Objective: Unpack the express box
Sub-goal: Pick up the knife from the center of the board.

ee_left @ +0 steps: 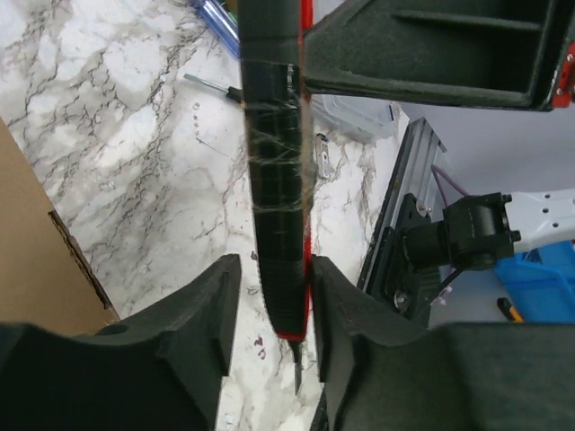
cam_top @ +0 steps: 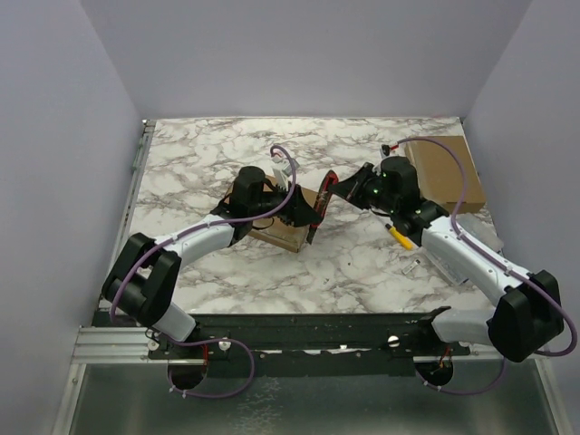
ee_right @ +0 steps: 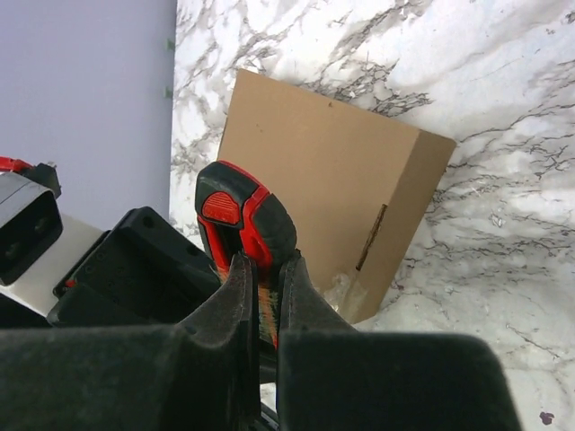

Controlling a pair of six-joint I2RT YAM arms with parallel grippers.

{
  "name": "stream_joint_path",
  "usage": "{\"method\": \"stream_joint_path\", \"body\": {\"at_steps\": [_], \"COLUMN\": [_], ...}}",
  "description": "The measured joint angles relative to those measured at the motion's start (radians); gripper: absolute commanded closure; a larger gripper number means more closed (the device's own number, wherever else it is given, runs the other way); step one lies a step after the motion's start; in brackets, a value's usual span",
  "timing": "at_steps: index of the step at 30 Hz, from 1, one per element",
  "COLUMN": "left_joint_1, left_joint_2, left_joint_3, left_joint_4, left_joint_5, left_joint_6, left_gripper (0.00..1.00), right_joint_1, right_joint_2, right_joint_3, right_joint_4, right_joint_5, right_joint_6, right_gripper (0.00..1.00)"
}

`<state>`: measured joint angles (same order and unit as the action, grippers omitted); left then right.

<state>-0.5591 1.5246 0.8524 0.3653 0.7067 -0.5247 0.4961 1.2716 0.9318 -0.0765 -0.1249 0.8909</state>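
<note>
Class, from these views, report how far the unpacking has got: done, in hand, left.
Done: the cutter is off the table, clamped in the right gripper. In hand: the left gripper has its jaws open around the cutter's other end, seemingly a handover. Left: the cardboard box looks shut, yet to be cut open.

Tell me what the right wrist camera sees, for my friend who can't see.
The right gripper pinches the handle of a red and black tool between its two dark fingers. Behind it, a brown cardboard box sits on the marble table.
</note>
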Motion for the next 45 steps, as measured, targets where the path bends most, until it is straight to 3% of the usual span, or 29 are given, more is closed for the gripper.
{"method": "stream_joint_path", "body": {"at_steps": [2,3,6,8,13,16,19,23,34,41,42,44,45], "left_joint_1": [-0.002,-0.005,-0.005,-0.006,-0.006,-0.006,-0.007,-0.008,-0.038,-0.059,-0.059,-0.059,-0.059], "left_joint_2": [0.0,0.0,0.002,0.008,0.017,0.017,0.017,0.016,-0.043,-0.052,-0.054,-0.057,-0.059], "left_joint_3": [0.0,0.0,0.002,0.004,0.004,0.006,0.009,0.01,0.011,0.011,0.011,0.011,0.011], "left_joint_4": [0.011,0.015,0.021,0.018,0.002,0.002,0.0,-0.01,-0.005,0.003,0.005,0.009,0.006], "left_joint_5": [0.014,0.023,0.046,0.065,0.117,0.155,0.201,0.266,0.385,0.431,0.438,0.454,0.457], "left_joint_6": [-0.002,-0.002,-0.001,0.002,0.013,0.02,0.034,0.052,0.106,0.123,0.124,0.126,0.124], "left_gripper": [0.85,0.91,0.98,0.99,1.0,1.0,1.0,1.0,1.0,1.0,1.0,1.0,1.0], "right_joint_1": [0.0,0.0,-0.001,-0.001,-0.001,-0.007,-0.014,-0.034,-0.035,-0.033,-0.033,-0.034,-0.035], "right_joint_2": [-0.006,-0.01,-0.031,-0.057,-0.129,-0.136,-0.141,-0.171,-0.169,-0.168,-0.168,-0.164,-0.158], "right_joint_3": [0.0,0.0,-0.001,-0.002,-0.001,-0.001,-0.025,-0.088,-0.176,-0.193,-0.195,-0.2,-0.203], "right_joint_4": [0.003,0.003,0.004,0.008,-0.024,-0.023,0.005,0.062,0.212,0.264,0.273,0.294,0.305], "right_joint_5": [-0.003,-0.004,-0.015,-0.018,0.002,-0.078,-0.222,-0.354,-0.708,-0.767,-0.77,-0.771,-0.774], "right_joint_6": [0.0,-0.003,-0.026,-0.063,-0.195,-0.315,-0.411,-0.467,-0.422,-0.386,-0.379,-0.367,-0.363], "right_gripper": [0.86,0.73,0.21,0.04,0.0,0.0,0.01,0.12,0.34,0.66,0.73,0.97,0.99]}}
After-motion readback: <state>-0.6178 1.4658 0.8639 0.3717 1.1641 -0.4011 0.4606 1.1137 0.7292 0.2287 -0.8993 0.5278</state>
